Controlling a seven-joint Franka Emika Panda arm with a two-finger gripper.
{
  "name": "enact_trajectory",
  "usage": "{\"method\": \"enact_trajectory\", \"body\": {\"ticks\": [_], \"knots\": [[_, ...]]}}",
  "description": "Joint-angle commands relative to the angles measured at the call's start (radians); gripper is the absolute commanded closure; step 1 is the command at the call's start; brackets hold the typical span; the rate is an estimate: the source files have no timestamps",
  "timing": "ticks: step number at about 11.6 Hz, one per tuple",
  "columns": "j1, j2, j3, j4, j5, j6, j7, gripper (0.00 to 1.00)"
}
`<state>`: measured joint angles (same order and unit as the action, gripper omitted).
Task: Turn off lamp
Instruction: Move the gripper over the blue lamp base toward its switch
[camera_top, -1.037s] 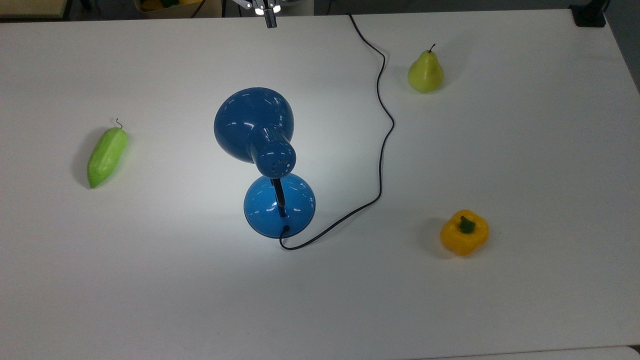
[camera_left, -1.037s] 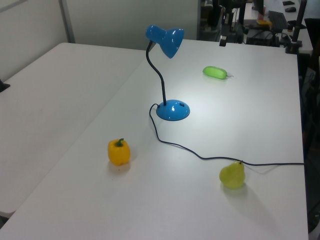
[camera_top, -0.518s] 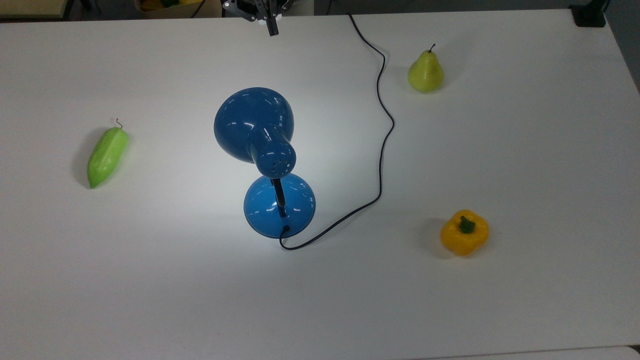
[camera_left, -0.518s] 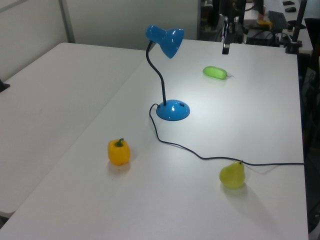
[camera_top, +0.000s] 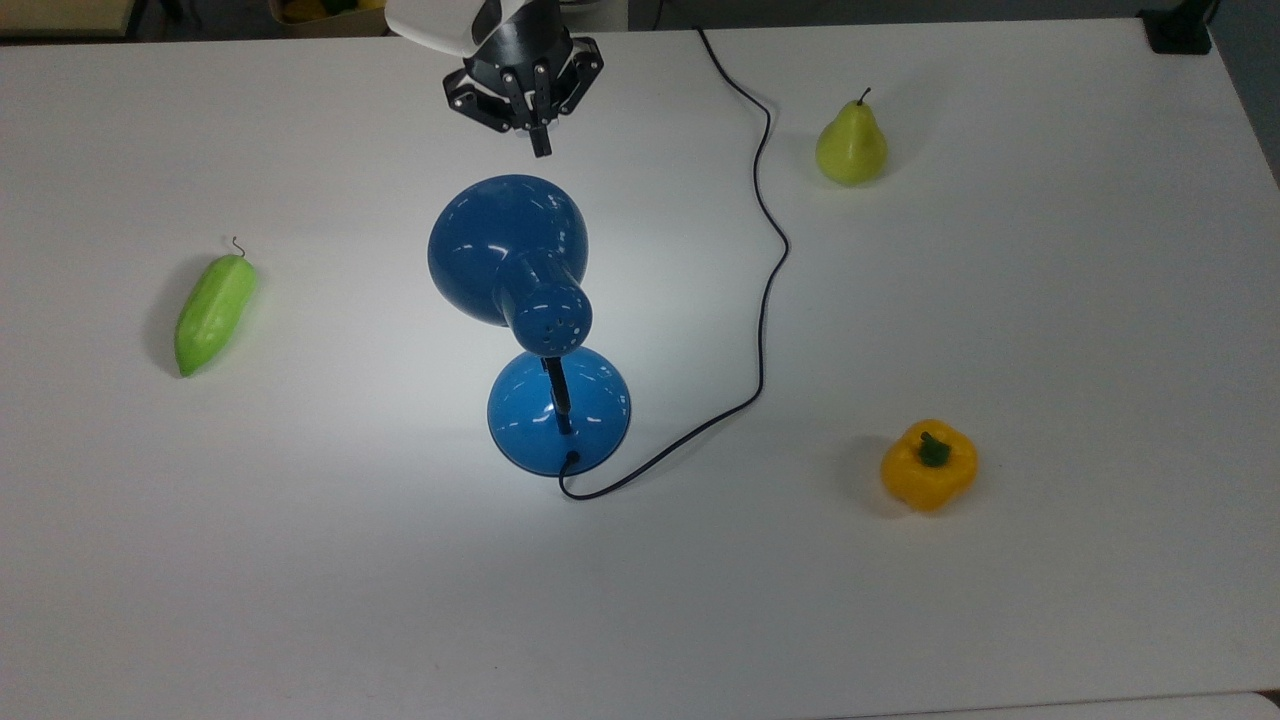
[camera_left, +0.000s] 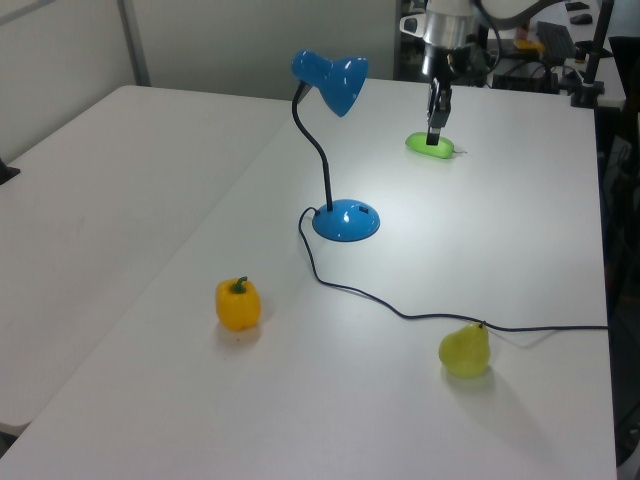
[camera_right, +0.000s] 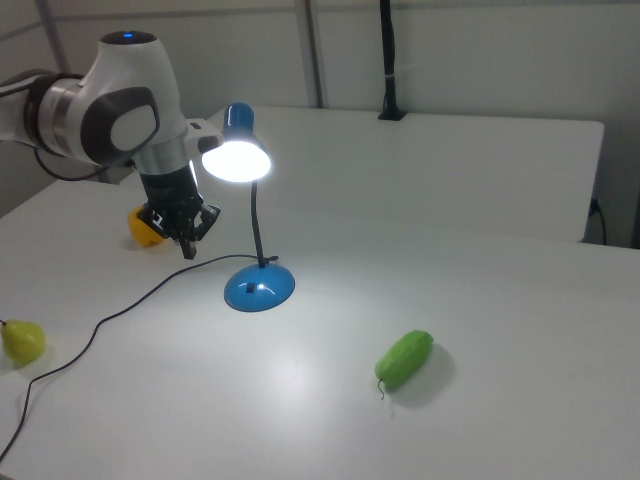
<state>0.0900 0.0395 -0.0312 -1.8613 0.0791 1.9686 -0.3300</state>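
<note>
**The lamp base lies on the far side of the shade from our fingers**

We begin with what is nearest in the top view and go away from it. The yellow bell pepper (camera_top: 929, 465) sits low on the top view's right, well apart from everything. Next comes the lamp (camera_top: 530, 320), which stands near the middle of the white table (camera_top: 1050, 300). Its round blue base (camera_top: 558, 410) is the nearest part, and the black cord (camera_top: 765, 290) leaves the base's near edge and winds away toward the far edge of the table. From the base the thin black neck rises to the domed shade (camera_top: 507, 245), which leans away from the base toward the arm. In the right view the bulb is bright and a pool of light falls on the table, so the lamp is on.

Beyond the shade, near its far rim but not touching it, hangs our gripper (camera_top: 540, 145). Its fingers (camera_top: 541, 140) look pressed together into one narrow tip and they hold nothing. In the left view the tip points straight down, high above the table.

We judge that the switch is on the base; a small dark mark on it in the right view may be it, but we cannot be sure. So the fingers must pass around the shade and come down on the base.

The green cucumber-like vegetable (camera_top: 214, 312) and the pear (camera_top: 851, 145) lie well to the sides.
</note>
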Motion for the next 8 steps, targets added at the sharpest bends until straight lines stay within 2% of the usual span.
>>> {"method": "enact_trajectory", "body": {"ticks": [1, 4, 8], "knots": [[-0.003, 0.022, 0.005, -0.062, -0.015, 0.132, -0.008, 1.0], [0.004, 0.061, 0.005, -0.102, -0.022, 0.287, 0.095, 1.0], [0.005, 0.14, 0.007, -0.102, -0.088, 0.415, 0.218, 1.0]]}}
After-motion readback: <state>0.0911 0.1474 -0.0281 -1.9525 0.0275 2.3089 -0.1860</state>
